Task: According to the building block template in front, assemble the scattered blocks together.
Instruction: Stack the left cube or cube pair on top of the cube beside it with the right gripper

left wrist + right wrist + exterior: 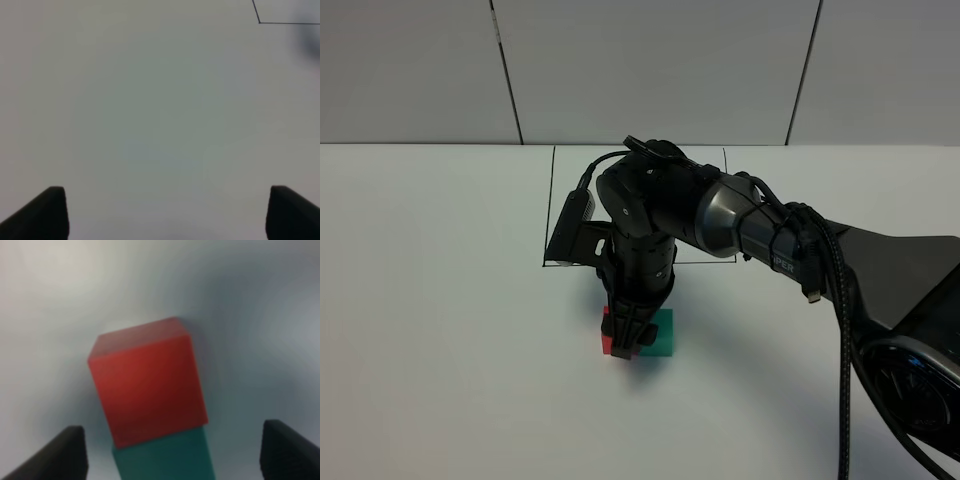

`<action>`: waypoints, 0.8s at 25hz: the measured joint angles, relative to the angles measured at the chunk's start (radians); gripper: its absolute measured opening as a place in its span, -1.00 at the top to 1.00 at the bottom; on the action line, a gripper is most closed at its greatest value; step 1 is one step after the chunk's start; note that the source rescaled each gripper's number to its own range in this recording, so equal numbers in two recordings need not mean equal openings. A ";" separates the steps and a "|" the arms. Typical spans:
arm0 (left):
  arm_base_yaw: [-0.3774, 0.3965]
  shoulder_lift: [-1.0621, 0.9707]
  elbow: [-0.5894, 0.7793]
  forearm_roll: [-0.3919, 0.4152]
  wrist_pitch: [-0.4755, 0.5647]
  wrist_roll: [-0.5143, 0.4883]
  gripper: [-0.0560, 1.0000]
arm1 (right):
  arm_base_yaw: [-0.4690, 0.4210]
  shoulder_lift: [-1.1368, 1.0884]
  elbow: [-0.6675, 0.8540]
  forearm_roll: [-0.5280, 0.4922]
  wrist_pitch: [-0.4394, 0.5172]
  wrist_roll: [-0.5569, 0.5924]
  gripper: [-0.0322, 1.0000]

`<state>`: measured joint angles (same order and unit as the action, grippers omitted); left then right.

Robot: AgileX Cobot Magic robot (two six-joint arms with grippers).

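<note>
The scattered blocks lie side by side and touching on the white table: a red cube (607, 335) (147, 390) and a teal-green cube (660, 338) (165, 455). My right gripper (632, 340) (172, 455) hangs directly over the pair, open, one dark finger (55, 455) on each side and clear of the cubes. Of the building block template only the black drawn frame (552, 200) shows; its cubes are hidden behind the right arm. My left gripper (167, 212) is open over bare table and does not appear in the exterior view.
The right arm (760, 225) and its cables stretch in from the right edge across the frame. A corner of the black line (260, 22) shows in the left wrist view. A panelled wall (650, 70) stands behind the table.
</note>
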<state>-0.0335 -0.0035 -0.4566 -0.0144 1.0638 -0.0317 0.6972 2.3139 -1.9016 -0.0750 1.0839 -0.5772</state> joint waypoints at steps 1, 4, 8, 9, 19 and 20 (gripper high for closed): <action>0.000 0.000 0.000 0.000 0.000 0.000 -0.60 | 0.000 0.004 0.000 0.002 -0.001 0.000 -0.77; 0.000 0.000 0.000 0.000 0.000 0.000 -0.60 | -0.001 0.015 0.000 0.004 -0.012 0.000 -0.77; 0.000 0.000 0.000 0.000 0.000 0.000 -0.60 | -0.002 0.024 0.000 0.004 -0.018 0.000 -0.76; 0.000 0.000 0.000 0.000 0.000 0.000 -0.60 | -0.002 0.026 0.000 0.005 -0.021 0.000 -0.76; 0.000 0.000 0.000 0.000 0.000 0.000 -0.60 | -0.002 0.063 0.000 0.006 -0.042 0.000 -0.76; 0.000 0.000 0.000 0.000 0.000 0.000 -0.60 | -0.002 0.064 0.000 0.006 -0.045 0.000 -0.76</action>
<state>-0.0335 -0.0035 -0.4566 -0.0144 1.0638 -0.0317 0.6957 2.3784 -1.9016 -0.0692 1.0389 -0.5772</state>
